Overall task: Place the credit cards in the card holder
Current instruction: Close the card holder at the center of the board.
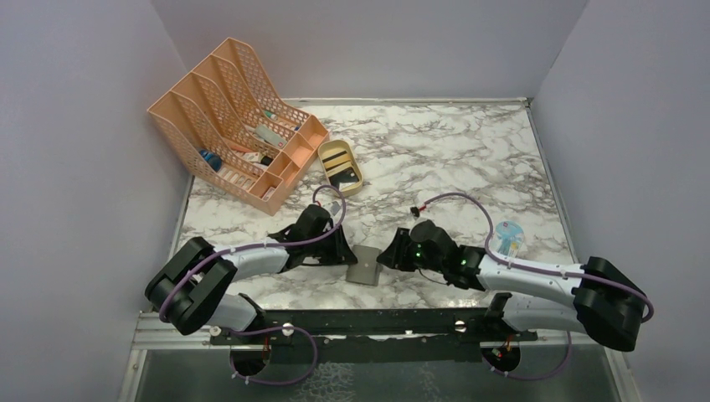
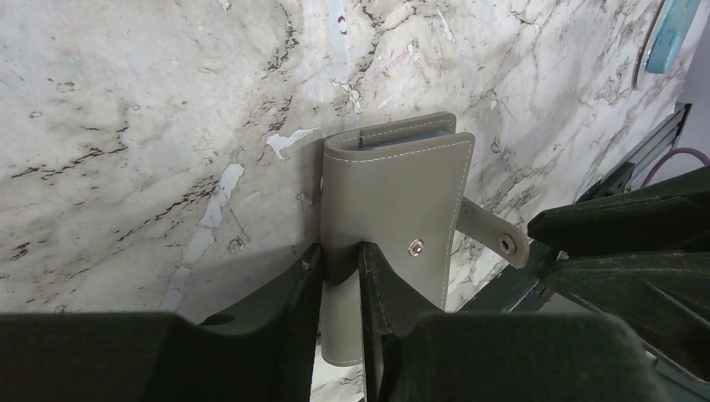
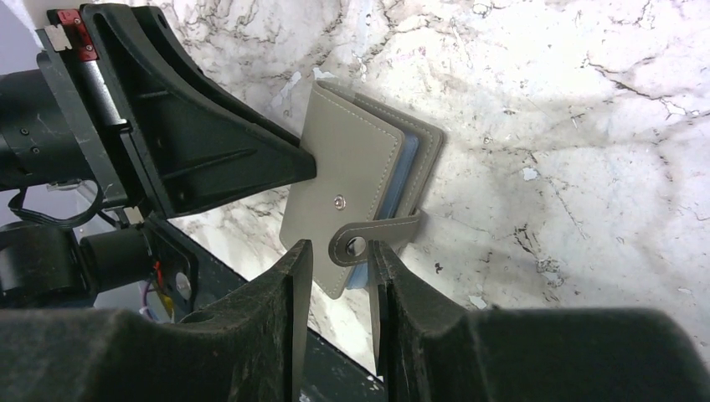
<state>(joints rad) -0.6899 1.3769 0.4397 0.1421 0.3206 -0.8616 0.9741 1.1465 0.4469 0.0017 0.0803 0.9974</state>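
Observation:
The grey card holder lies folded on the marble near the front edge, between both arms. My left gripper is shut on the edge of its cover; in the left wrist view the cover runs between my fingertips. My right gripper is narrowly open, and the loose snap strap of the card holder sits between its fingertips. Blue-grey pockets show at the holder's side. A dark credit card lies in the tan oval tray.
A large peach mesh file rack with small items stands at the back left, next to the tray. A round blue-and-white item lies at the right by my right arm. The black front rail runs just in front of the holder.

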